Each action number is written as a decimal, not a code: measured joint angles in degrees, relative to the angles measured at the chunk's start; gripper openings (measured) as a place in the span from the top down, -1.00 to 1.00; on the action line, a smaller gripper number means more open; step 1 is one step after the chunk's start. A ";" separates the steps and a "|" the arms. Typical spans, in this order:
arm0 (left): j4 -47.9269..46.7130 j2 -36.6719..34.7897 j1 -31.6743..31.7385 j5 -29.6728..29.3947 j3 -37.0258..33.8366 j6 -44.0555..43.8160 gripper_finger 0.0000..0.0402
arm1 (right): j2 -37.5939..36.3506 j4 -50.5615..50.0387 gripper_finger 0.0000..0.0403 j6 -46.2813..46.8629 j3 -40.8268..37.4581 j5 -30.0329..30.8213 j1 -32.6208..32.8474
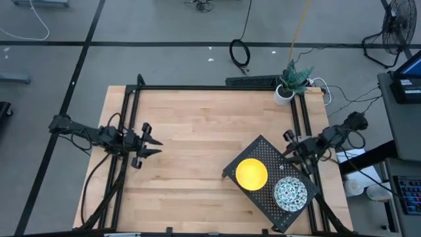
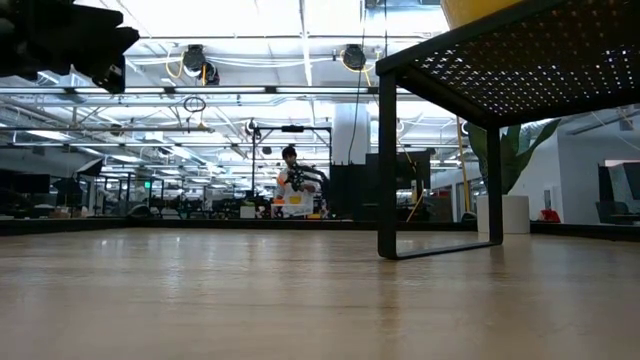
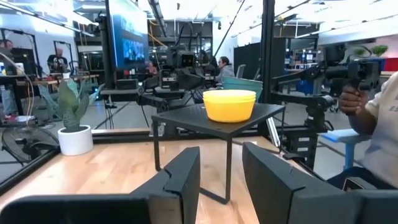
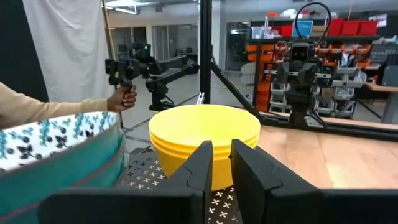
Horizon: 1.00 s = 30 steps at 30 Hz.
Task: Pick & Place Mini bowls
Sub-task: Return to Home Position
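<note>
Mini bowls (image 1: 251,172) sit in two stacks on the black shelf (image 1: 263,150) at lower right of the high view, the yellow one beside the blue patterned stack (image 1: 290,192). Narrow and empty, the right hand (image 1: 289,152) hangs just beside the shelf's edge, so a careless retreat could clip it and topple both stacks. Partly open and empty, the left hand (image 1: 153,146) waits at the tabletop's (image 1: 197,131) left edge.
</note>
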 joint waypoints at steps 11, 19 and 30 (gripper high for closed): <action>-1.52 0.02 0.00 0.47 0.00 0.93 0.39 | 0.02 17.18 0.79 -6.65 -11.72 0.64 -0.01; -3.31 0.17 0.00 0.16 -0.02 1.53 0.39 | -0.02 18.52 0.79 -6.69 -14.62 3.08 -0.03; -4.76 0.24 0.00 -0.75 -0.03 1.18 0.38 | 0.00 18.27 0.79 -6.67 -14.74 3.17 -0.03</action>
